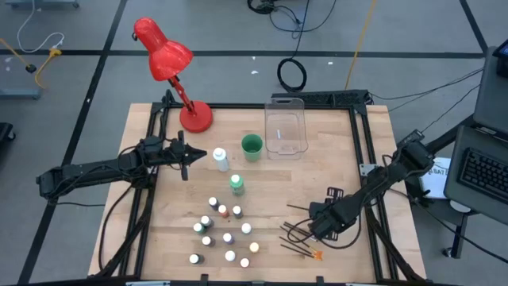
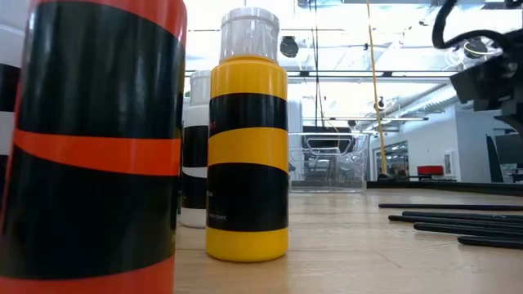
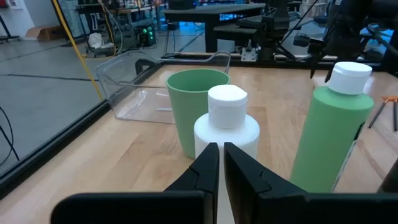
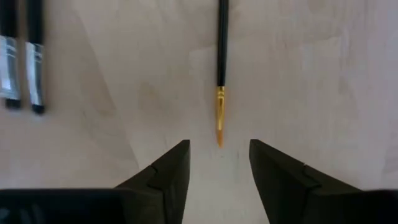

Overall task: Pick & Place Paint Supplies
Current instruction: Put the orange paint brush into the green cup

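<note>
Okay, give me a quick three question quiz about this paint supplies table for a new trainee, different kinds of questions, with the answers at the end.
1. True or false: the right end effector is shut on the orange-tipped brush.
2. Multiple choice: what does the left wrist view show directly ahead of the left end effector? A) the red lamp B) the white bottle C) the clear bin
3. Fill in: the green cup stands beside the clear ___.

Key: 1. False; the fingers are open above the table, the brush tip just ahead of them. 2. B. 3. bin.
</note>
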You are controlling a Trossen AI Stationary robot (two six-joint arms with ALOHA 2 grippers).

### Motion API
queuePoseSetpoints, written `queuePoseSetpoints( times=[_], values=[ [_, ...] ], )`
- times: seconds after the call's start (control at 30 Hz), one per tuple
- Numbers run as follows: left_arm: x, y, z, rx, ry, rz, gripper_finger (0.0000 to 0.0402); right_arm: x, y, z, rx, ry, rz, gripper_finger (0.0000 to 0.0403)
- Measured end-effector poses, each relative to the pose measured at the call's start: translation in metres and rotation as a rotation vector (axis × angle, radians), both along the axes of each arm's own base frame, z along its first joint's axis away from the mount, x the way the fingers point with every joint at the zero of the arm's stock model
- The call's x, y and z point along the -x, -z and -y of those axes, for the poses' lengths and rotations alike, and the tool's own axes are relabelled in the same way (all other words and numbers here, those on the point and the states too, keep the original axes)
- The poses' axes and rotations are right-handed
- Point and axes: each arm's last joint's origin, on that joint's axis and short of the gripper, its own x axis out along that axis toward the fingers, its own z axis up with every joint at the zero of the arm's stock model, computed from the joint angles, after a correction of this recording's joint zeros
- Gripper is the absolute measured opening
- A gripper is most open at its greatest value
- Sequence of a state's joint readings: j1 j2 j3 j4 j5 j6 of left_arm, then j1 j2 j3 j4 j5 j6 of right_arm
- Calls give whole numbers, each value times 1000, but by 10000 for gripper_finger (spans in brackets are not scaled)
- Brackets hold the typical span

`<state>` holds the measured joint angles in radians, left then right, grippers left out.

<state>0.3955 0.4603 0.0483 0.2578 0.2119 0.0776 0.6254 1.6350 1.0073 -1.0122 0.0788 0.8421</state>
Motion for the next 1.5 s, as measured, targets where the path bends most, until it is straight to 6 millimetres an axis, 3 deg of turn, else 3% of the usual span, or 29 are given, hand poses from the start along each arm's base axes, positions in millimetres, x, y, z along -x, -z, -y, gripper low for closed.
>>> queuePoseSetpoints(
  times=[0.33, 0.6, 0.9, 1.2, 1.37, 1.5],
  values=[
    [0, 0, 0, -9, 1, -1, 26, -5, 17, 0, 28, 11, -35, 155],
    [0, 0, 0, -22, 3, -2, 26, 8, 36, 10, 43, -8, -74, 153],
    [0, 0, 0, -22, 3, -2, 26, 18, 55, 20, -48, -26, -117, 93],
    [0, 0, 0, -32, 1, 0, 26, 15, 56, 26, -54, 1, -123, 11],
    [0, -1, 0, -34, 1, 0, 26, 17, 52, 28, -9, 48, -84, 3],
    [0, -1, 0, -34, 1, 0, 26, 22, 37, 27, 82, 54, 42, 1]
  ],
)
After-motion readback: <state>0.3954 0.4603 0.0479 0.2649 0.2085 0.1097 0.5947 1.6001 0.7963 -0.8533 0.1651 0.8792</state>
